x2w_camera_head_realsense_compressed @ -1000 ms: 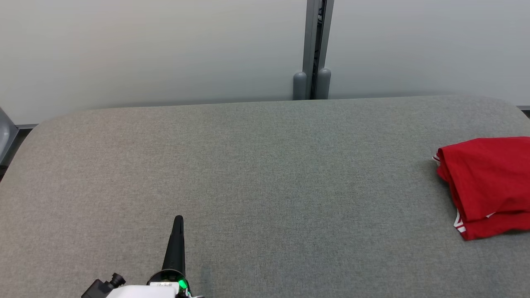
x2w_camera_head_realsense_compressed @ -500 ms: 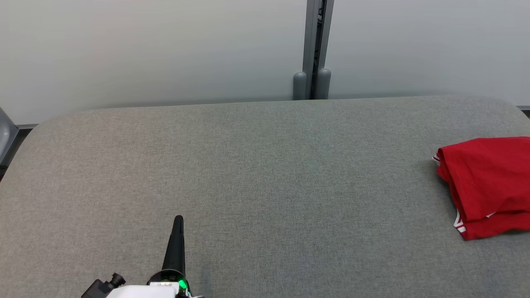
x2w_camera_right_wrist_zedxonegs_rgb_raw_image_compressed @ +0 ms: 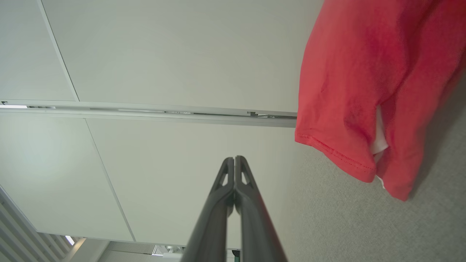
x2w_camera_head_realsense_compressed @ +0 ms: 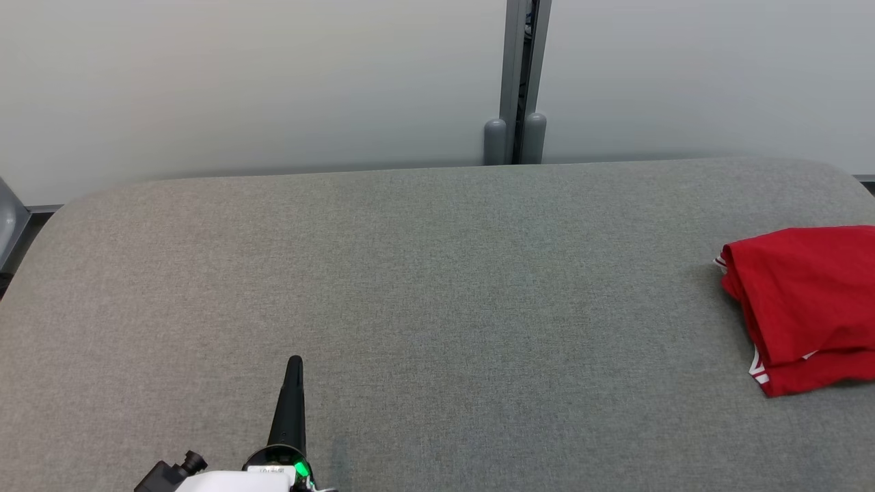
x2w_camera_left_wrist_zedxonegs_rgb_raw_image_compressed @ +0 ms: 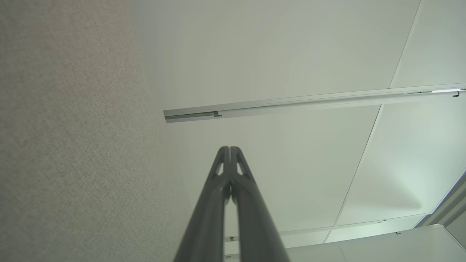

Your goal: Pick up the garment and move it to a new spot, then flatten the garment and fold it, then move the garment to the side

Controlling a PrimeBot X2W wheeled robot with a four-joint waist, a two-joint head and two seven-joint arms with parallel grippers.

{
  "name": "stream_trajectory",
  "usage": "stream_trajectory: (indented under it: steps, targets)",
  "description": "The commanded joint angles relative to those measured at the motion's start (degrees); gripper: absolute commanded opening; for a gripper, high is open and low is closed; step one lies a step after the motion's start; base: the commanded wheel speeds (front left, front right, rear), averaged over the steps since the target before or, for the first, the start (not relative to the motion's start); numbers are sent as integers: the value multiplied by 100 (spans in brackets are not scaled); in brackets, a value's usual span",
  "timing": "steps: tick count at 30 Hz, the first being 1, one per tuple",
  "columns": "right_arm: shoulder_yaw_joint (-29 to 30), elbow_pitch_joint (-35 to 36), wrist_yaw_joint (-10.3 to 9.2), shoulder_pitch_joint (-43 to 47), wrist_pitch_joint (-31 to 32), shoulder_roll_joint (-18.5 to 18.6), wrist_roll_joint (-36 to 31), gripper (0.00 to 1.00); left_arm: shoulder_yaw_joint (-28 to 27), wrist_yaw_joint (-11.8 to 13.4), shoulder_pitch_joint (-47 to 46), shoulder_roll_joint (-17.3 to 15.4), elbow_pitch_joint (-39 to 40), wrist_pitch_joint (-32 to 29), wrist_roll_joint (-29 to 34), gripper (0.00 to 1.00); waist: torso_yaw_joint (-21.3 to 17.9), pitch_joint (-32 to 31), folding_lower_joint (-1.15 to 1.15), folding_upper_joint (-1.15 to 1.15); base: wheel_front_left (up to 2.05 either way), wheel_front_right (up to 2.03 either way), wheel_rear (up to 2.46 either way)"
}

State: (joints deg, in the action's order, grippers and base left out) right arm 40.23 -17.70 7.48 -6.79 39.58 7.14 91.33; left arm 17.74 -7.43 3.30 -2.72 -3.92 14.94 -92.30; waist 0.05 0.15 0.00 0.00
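Note:
A folded red garment (x2w_camera_head_realsense_compressed: 806, 307) with white trim lies at the right edge of the grey padded table (x2w_camera_head_realsense_compressed: 437, 287), partly cut off by the head view's border. The right wrist view shows the garment (x2w_camera_right_wrist_zedxonegs_rgb_raw_image_compressed: 367, 83) close by at the upper right, a hem and a bit of white lining visible. My left gripper (x2w_camera_head_realsense_compressed: 294, 361) is held above the table's front left, fingers together and empty; in its own wrist view the left gripper (x2w_camera_left_wrist_zedxonegs_rgb_raw_image_compressed: 229, 148) is shut. My right gripper (x2w_camera_right_wrist_zedxonegs_rgb_raw_image_compressed: 234, 158) is shut too, holding nothing, apart from the garment.
A pale wall (x2w_camera_head_realsense_compressed: 239, 82) runs behind the table, with a grey vertical post (x2w_camera_head_realsense_compressed: 517, 82) at its middle. A grey object (x2w_camera_head_realsense_compressed: 7, 222) stands off the table's far left corner. The table's far edge curves down at both corners.

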Motion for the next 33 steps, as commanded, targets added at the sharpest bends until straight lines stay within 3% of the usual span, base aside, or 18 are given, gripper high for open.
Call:
stream_trajectory:
  steps: [1, 33]
  targets:
    - [12, -17, 2, -60, 41, 3, -18, 0, -12, -30, -78, -10, 18, 13, 4, 0, 0, 0, 0, 0, 0, 0, 0]
    - [70, -18, 2, -80, 72, -22, -56, 0, -13, -29, -76, -10, 22, 13, 4, 0, 0, 0, 0, 0, 0, 0, 0]
